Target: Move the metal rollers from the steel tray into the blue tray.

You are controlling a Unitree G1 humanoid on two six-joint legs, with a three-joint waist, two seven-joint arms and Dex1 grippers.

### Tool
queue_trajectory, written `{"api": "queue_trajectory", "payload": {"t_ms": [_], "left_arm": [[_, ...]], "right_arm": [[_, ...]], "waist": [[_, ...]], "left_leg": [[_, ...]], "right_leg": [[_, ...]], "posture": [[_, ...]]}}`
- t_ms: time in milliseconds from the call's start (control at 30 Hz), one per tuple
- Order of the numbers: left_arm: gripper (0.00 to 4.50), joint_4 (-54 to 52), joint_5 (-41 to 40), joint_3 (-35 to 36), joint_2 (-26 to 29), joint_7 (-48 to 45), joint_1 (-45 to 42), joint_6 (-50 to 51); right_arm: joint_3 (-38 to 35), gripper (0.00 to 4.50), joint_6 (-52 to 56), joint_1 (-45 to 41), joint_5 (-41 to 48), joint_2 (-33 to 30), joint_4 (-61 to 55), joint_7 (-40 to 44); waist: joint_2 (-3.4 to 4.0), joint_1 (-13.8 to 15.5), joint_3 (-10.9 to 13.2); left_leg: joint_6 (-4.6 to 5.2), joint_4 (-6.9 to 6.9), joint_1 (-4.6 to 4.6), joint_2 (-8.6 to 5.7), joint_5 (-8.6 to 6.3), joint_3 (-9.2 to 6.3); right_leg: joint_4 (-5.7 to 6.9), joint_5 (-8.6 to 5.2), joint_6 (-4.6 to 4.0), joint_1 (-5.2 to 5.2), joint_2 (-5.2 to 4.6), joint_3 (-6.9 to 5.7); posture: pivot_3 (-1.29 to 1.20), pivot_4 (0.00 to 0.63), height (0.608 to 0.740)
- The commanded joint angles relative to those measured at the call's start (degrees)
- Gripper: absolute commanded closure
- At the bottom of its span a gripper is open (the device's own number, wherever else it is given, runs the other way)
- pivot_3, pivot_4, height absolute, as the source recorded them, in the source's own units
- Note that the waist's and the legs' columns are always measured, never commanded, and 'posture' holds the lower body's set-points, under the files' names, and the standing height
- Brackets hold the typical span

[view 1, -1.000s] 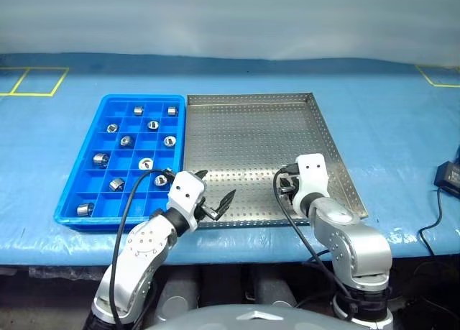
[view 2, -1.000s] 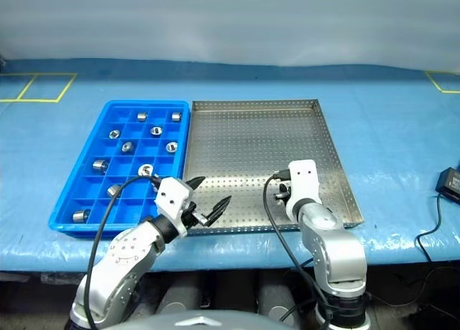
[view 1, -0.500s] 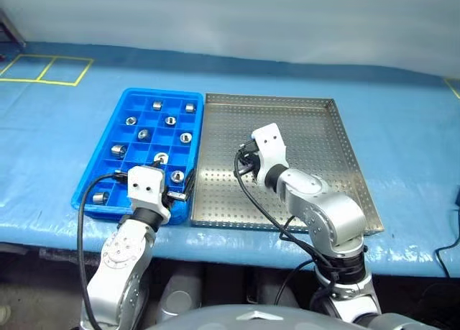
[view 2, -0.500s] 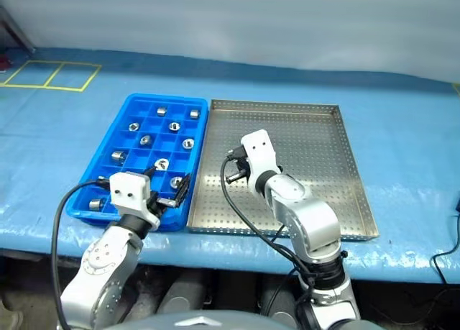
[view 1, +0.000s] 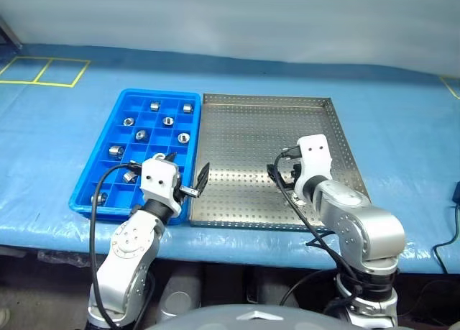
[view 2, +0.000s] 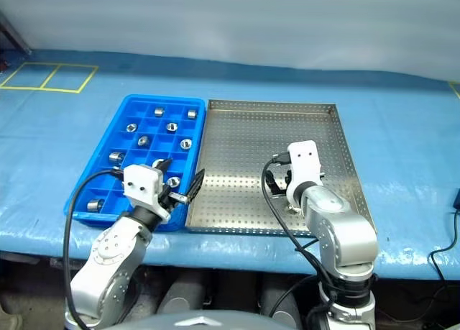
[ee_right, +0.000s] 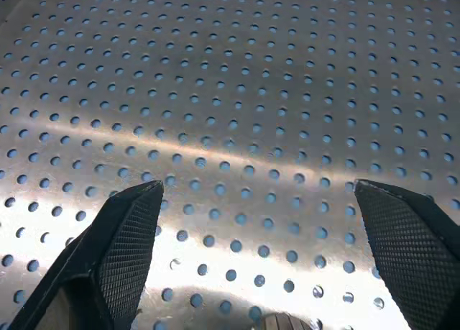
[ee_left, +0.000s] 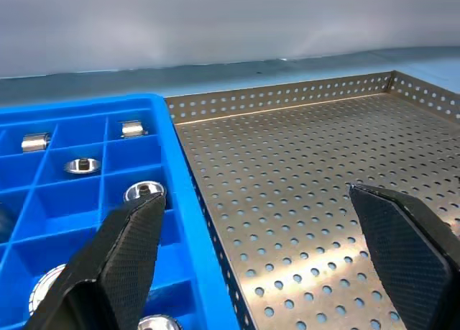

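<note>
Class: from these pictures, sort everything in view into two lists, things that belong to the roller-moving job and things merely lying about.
Job:
metal rollers
blue tray
steel tray
left gripper
right gripper

Lying about:
yellow tape markings
black object at the right edge

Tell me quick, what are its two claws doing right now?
Left gripper: open, holding nothing.
Right gripper: open, holding nothing, over the steel tray.

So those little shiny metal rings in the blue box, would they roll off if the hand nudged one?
Probably not far. Each metal roller sits in its own walled compartment of the blue tray, which should stop it. Being round, those on their sides could rock. The polished steel looks slippery and fairly heavy for its size.
</note>
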Motion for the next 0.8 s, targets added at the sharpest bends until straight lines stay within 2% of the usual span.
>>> {"api": "queue_trajectory", "payload": {"t_ms": [33, 233, 400, 500, 800], "left_arm": [[0.0, 0.2, -0.9, -0.8, 0.3, -1.4, -1.4, -0.4], [0.0, 1.6, -1.4, -1.2, 0.3, -3.1, -3.0, -0.1], [0.0, 2.0, -1.6, -1.5, 0.5, -3.6, -3.1, -0.3], [0.0, 2.1, -1.7, -1.6, 0.5, -3.5, -3.3, -0.5], [0.0, 1.1, -1.3, -1.3, 0.7, -2.5, -1.8, -0.9]], "right_arm": [[-2.2, 0.01, 1.6, 1.9, -0.2, 0.9, -3.2, -0.7], [-2.3, 0.01, 4.0, 7.5, -0.8, 1.9, -2.8, -2.0], [-1.0, 0.01, 6.1, 8.3, -0.3, 1.8, -2.6, -1.1], [-0.5, 0.59, 5.6, 7.7, -0.5, 2.2, -2.1, -1.3], [1.8, 3.49, 2.8, 6.6, -0.6, 2.1, 1.1, -1.0]], "waist": [[0.0, -0.5, 0.0], [0.0, -1.7, 0.0], [0.0, -2.8, 0.0], [-0.01, -2.9, 0.0], [-0.14, -2.9, -0.1]], "left_leg": [[0.0, 0.0, 0.01, 0.0, 0.0, 0.01], [0.0, 0.02, 0.03, 0.0, 0.0, 0.04], [0.01, 0.06, 0.05, 0.0, 0.0, 0.07], [0.01, 0.06, 0.08, 0.01, 0.0, 0.08], [0.01, 0.07, 0.16, 0.03, 0.01, 0.12]], "right_leg": [[0.0, 0.0, 0.0, 0.0, 0.0, 0.01], [0.01, 0.0, 0.0, 0.01, 0.0, 0.06], [0.02, 0.0, 0.01, 0.02, 0.0, 0.09], [0.03, 0.0, 0.01, 0.04, 0.01, 0.1], [0.02, 0.01, 0.02, 0.09, 0.02, 0.15]], "posture": [[0.15, 0.15, 0.74], [0.12, 0.15, 0.74], [0.11, 0.15, 0.74], [0.12, 0.15, 0.74], [0.17, 0.15, 0.74]]}}
